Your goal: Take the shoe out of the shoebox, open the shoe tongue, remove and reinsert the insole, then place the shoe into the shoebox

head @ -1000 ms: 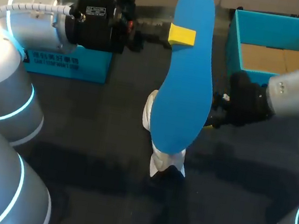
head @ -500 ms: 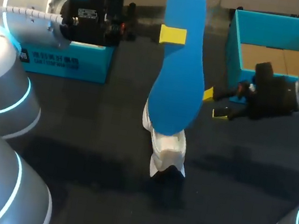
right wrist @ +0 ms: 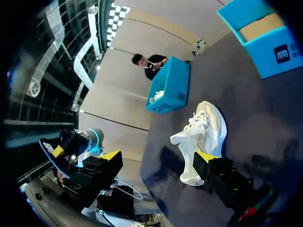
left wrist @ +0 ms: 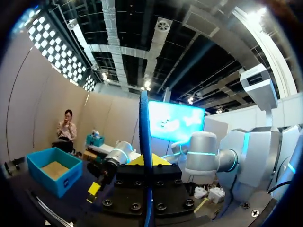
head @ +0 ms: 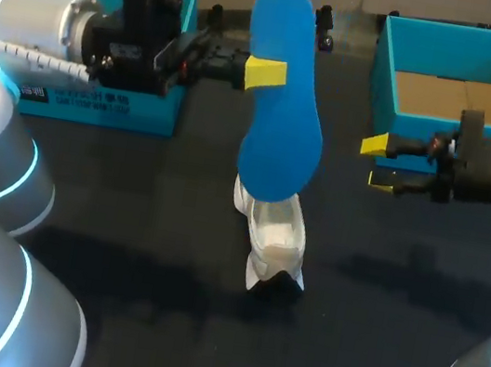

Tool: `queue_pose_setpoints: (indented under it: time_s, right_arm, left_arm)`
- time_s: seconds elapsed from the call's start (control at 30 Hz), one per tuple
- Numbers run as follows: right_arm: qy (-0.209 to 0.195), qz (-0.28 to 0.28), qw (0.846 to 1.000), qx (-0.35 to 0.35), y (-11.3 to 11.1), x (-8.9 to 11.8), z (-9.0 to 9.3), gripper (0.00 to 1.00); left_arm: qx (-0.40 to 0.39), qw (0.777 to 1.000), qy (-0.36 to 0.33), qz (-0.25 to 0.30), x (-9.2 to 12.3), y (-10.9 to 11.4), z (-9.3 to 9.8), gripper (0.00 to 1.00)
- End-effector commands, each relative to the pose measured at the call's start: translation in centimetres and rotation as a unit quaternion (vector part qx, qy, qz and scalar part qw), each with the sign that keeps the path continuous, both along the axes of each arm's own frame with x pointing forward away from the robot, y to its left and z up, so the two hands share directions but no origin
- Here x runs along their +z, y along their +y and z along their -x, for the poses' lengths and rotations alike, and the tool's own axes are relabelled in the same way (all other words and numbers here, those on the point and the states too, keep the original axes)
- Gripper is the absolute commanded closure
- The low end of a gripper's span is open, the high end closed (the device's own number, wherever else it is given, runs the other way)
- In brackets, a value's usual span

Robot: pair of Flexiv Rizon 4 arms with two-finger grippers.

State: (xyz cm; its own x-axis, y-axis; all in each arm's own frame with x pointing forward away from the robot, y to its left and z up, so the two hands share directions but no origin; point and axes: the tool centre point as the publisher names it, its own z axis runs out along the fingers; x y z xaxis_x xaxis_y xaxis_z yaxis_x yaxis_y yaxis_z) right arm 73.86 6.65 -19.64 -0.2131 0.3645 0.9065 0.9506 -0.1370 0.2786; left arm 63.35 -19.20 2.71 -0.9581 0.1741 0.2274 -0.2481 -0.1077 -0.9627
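Observation:
The blue insole hangs upright in the air above the white shoe, its lower end over the shoe's opening. My left gripper is shut on the insole near its upper end. In the left wrist view the insole shows edge-on between the yellow tips. The shoe lies on the dark table, ahead of my right gripper. My right gripper stands open with nothing in it, to the right of the shoe and in front of the teal shoebox.
The shoebox at the back right shows a bare cardboard bottom. A second teal box stands at the back left, behind my left arm. The dark tabletop stretches in front of the shoe.
My left gripper has carried the insole to the left and a little to the front. My right gripper has pulled away from the shoe to the right, staying open.

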Motion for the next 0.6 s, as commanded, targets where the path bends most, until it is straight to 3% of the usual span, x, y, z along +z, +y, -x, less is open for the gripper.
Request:
queue_pose_setpoints:
  time_s: [0.03,0.2,0.37,0.6]
  right_arm:
    - [-0.006,-0.005,1.0,-0.013,0.0,-0.3,0.7,0.0]
    - [-0.006,-0.005,1.0,-0.013,0.0,-0.3,0.7,0.0]
    - [0.01,-0.024,1.0,-0.015,0.5,-0.4,0.8,0.0]
    - [0.023,-0.039,0.999,0.003,-0.1,1.4,0.0,0.0]
  left_arm:
    - [0.013,0.999,-0.045,0.02,-0.8,0.1,0.0,1.0]
    - [0.027,0.991,-0.122,0.049,-1.3,-0.3,-0.6,1.0]
    - [0.027,0.978,-0.203,0.04,-1.9,-0.2,-1.1,1.0]
    - [0.024,0.949,-0.313,0.034,-2.6,0.1,-2.0,1.0]
